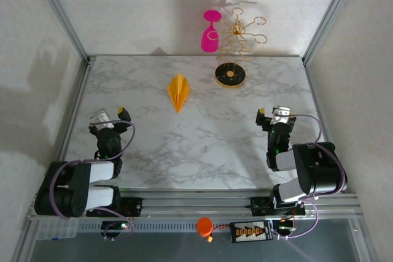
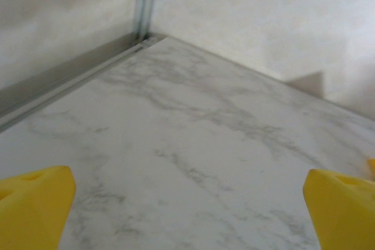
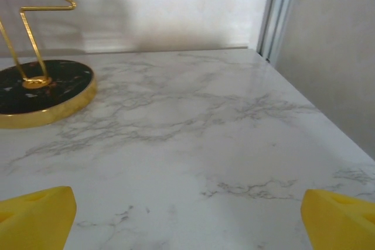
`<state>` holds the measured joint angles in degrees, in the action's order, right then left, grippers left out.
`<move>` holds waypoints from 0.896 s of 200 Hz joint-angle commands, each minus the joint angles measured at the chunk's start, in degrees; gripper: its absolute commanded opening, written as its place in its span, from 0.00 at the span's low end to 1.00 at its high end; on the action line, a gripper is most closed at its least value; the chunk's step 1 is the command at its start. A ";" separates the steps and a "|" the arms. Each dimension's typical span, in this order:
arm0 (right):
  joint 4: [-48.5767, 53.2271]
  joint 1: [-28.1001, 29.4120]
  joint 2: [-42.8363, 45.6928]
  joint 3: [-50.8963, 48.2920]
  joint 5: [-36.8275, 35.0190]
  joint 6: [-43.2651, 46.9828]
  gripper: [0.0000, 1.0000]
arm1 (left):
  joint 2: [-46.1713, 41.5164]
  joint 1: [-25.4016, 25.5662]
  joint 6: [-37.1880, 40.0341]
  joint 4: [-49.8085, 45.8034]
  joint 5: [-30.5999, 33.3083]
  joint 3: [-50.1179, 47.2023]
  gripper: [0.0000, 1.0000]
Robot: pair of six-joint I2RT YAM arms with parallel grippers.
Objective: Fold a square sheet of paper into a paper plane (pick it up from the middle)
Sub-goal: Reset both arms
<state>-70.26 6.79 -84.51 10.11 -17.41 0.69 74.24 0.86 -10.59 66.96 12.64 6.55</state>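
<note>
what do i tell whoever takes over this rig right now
Grippers: left gripper and right gripper are both open and empty, each low over the table near its own base.
Things: the paper plane lies on the far half of the table, left of the gold stand, clear of both grippers.
Done: the folding looks finished.
Left: probably nothing beyond checking the creases.

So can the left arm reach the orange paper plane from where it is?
Probably yes. The left pincer is open, and nothing stands on the marble table between it and the paper plane, which lies flat ahead and to its right.
</note>
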 commanded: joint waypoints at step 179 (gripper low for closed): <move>-5.38 -4.45 -4.26 1.66 7.73 -2.45 0.99 | 14.08 3.64 5.93 8.77 0.63 5.67 0.99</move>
<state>-75.57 2.70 -88.73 10.90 -10.22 -1.08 87.81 4.32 -5.52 76.03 11.90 11.40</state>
